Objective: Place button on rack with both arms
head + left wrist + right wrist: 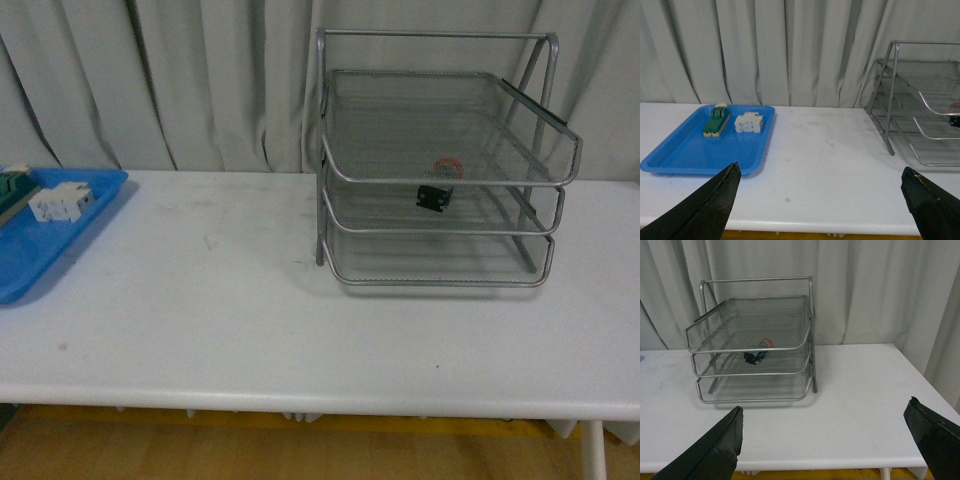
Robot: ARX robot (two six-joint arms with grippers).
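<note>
The button [437, 188], red cap on a black body, lies on its side on the middle tier of the silver wire-mesh rack [328, 215] at the table's back right. It also shows in the right wrist view [759, 352] inside the rack [812, 330]. The rack's left side shows in the left wrist view [888, 95], where only a sliver of the button sits at the frame edge. My left gripper [820, 187] is open and empty above the table's front edge. My right gripper [825, 427] is open and empty, well short of the rack. Neither arm shows in the front view.
A flat blue tray [675, 155] sits at the table's left and holds a green-and-cream switch block [716, 121] and a white terminal block [749, 123]; it also shows in the front view [30, 265]. Grey curtains hang behind the white table [200, 300].
</note>
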